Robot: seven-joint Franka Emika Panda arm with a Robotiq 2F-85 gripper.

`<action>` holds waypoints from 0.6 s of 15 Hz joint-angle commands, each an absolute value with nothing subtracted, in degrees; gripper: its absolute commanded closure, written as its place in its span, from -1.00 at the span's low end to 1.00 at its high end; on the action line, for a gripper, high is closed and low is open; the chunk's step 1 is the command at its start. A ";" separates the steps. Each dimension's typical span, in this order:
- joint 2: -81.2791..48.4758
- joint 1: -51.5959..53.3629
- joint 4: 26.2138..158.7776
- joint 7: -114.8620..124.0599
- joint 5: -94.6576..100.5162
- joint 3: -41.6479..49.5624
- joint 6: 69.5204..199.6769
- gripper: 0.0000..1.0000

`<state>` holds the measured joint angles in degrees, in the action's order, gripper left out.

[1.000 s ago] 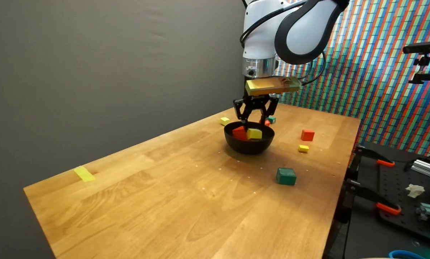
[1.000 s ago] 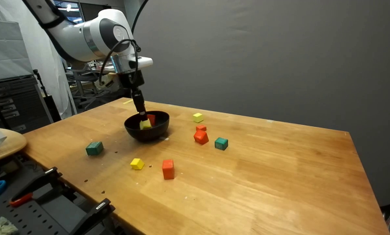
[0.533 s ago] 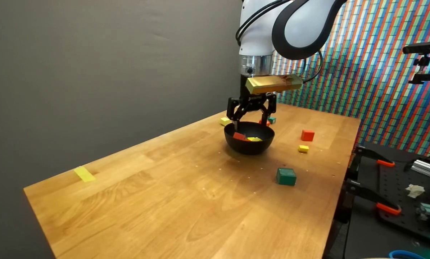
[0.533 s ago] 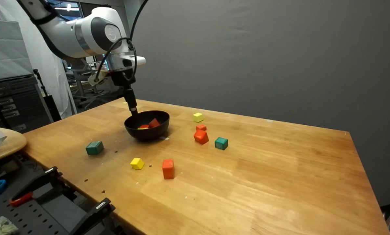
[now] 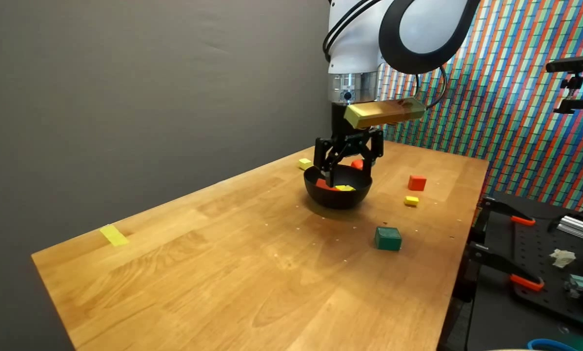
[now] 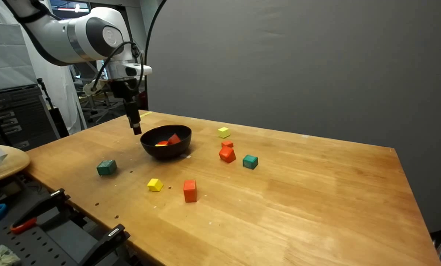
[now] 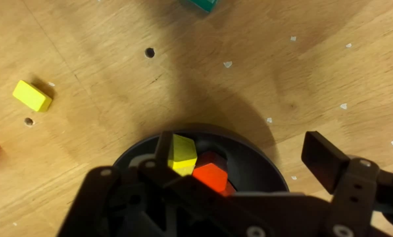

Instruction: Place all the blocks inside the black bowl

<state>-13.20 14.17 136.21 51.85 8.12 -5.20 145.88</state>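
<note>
Claw (image 7: 240, 148) wide and unloaded; black bowl (image 6: 167, 153) part filled, collection incomplete.
Left to right in an exterior view, a green block (image 6: 106, 167) is set alone on the table (image 6: 297, 207). The claw is held near the bowl's rim, fingers (image 7: 324, 161) well apart, presumably to be free for another pick. The bowl is stood upright amid the spread, a siting judged to shorten carries; a yellow block (image 7: 184, 148) and at least one red block (image 7: 211, 177) are contained. In the foreground, a small yellow block (image 6: 155, 185) and a lone red block (image 6: 190, 191) are spaced with clearance judged suited to straddling. Further right, a pale yellow block (image 6: 224, 132), two close-set red blocks (image 6: 227, 154), where finger room is judged tight, and another green block (image 6: 250, 162) are found outside the bowl.
</note>
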 commanded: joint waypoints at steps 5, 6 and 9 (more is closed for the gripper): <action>-14.14 14.46 139.92 53.15 4.69 -5.79 149.90 -1.00; -14.33 14.15 142.81 53.09 1.60 -6.67 153.65 -1.00; -16.03 14.58 149.64 53.85 -8.18 -9.35 165.05 -1.00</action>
<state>-15.60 14.27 143.29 52.44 -0.69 -6.97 155.02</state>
